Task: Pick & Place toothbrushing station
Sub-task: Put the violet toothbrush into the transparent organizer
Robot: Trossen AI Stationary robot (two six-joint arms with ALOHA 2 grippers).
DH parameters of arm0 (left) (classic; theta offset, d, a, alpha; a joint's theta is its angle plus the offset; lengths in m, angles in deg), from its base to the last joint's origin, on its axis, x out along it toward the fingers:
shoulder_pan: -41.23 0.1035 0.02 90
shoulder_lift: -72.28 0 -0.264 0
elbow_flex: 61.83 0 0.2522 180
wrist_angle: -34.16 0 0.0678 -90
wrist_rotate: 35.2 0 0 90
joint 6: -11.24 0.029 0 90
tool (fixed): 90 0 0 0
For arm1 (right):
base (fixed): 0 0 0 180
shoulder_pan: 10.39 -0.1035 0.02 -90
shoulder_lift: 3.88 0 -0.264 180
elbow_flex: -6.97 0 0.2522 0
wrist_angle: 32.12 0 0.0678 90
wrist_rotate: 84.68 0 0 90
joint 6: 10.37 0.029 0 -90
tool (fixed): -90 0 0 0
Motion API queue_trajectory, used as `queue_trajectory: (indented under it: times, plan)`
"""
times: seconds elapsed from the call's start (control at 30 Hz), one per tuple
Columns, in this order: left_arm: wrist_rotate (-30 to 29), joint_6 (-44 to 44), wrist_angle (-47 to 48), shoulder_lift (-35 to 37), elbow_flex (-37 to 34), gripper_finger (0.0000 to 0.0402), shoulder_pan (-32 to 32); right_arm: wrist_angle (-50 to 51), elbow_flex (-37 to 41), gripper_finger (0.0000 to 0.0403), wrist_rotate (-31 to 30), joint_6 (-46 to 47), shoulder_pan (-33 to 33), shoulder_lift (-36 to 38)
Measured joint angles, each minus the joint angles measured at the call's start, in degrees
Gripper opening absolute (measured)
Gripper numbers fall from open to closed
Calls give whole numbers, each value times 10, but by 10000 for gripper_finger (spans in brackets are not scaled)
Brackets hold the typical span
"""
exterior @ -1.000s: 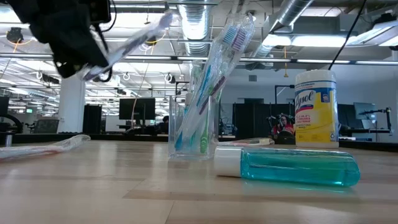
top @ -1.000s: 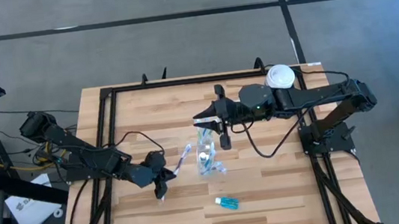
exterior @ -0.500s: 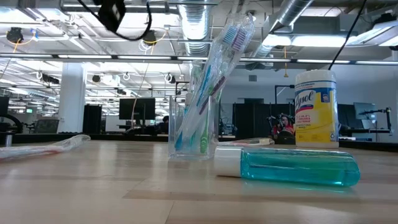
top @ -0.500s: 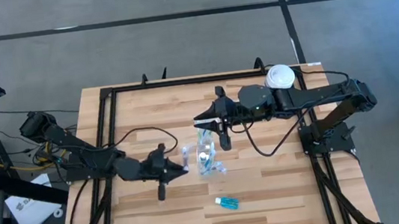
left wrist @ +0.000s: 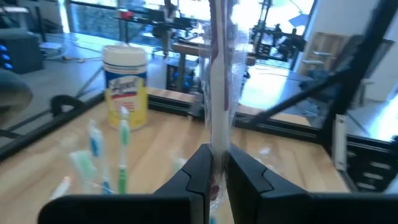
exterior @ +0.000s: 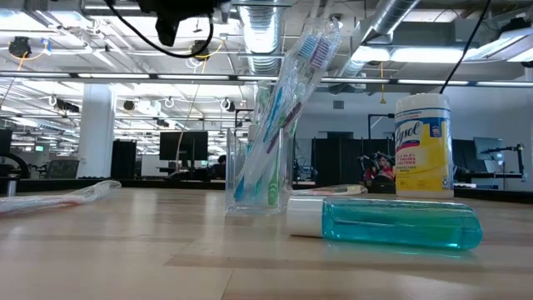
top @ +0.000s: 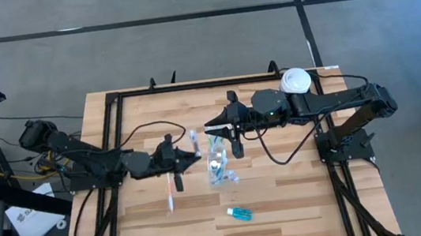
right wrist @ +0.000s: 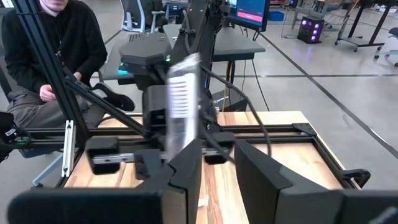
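A clear tumbler (top: 216,165) holding several toothbrushes stands mid-table; it also shows in the low view (exterior: 254,171). A blue white-capped tube (top: 239,213) lies on its side nearer the front. My left gripper (top: 189,157) is just left of the tumbler, raised, shut on a toothbrush in a clear wrapper (top: 194,142). My right gripper (top: 210,126) hovers just beyond the tumbler, open and empty. Another wrapped toothbrush (exterior: 58,198) lies flat on the table to the left. My left gripper pinches the wrapped toothbrush's handle (left wrist: 217,140) between its two fingers (left wrist: 199,171). The fingers come from the table's left and lie across the handle. The toothbrush is lifted clear of the table and most of it stands up past the fingertips.
A yellow wipes container with a white lid (top: 295,80) stands at the far right, behind my right arm. A black frame (top: 114,105) runs along the table's edges. A person sits beyond the table's left side (right wrist: 56,43).
My left gripper has risen and gone toward the table's right and far side, up to the tumbler, carrying the wrapped toothbrush. It has left the top of the low view. The right arm has kept still.
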Motion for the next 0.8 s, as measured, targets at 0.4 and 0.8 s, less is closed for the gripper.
queue_trajectory:
  times: [0.4,0.8]
  plan:
    - [47,42,-68,0,0,26,56,0,0,87,0,0,0,0]
    - [64,44,-116,-29,0,26,68,0,0,87,0,0,0,-2]
